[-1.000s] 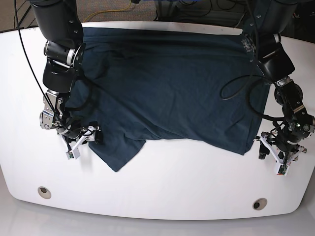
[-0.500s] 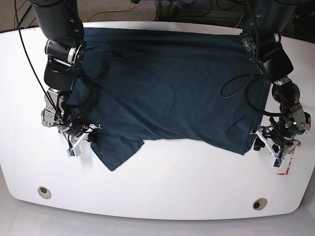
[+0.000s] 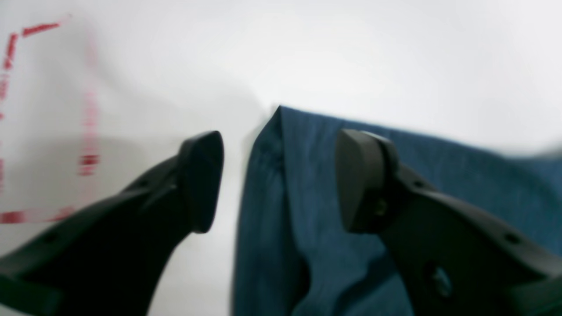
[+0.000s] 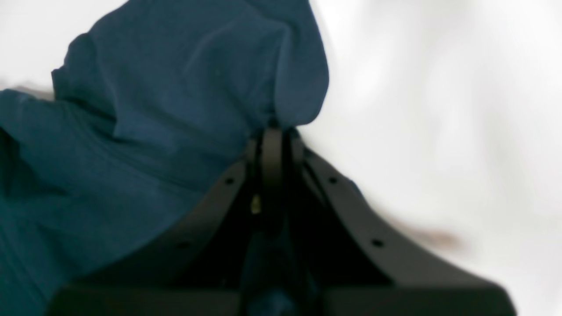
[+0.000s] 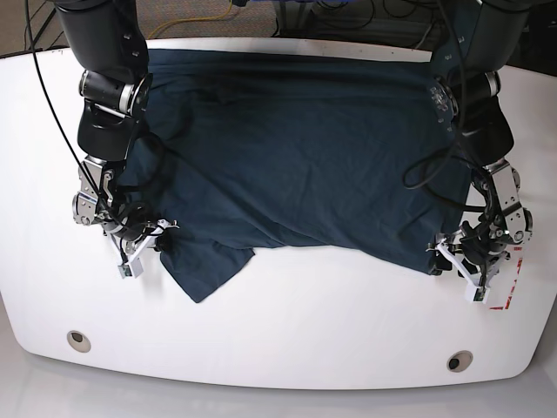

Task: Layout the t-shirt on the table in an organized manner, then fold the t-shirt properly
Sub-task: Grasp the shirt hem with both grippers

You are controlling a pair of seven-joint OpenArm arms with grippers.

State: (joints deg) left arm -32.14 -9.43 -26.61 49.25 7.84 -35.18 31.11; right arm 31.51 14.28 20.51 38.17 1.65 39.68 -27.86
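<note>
Between left tool (image 3: 279, 180) tips: t-shirt (image 3: 307, 210) corner.

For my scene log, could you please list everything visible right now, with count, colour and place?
t-shirt: one, dark teal-navy, spread over the table's middle and far part.
table: one, glossy white.
grommet holes: two, round, near front corners.
red tape mark: one, red, by the left gripper.
cables: several, black, along the arms.
left gripper: one, black, jaws open astride the shirt's edge.
right gripper: one, black, jaws shut on the t-shirt.
</note>
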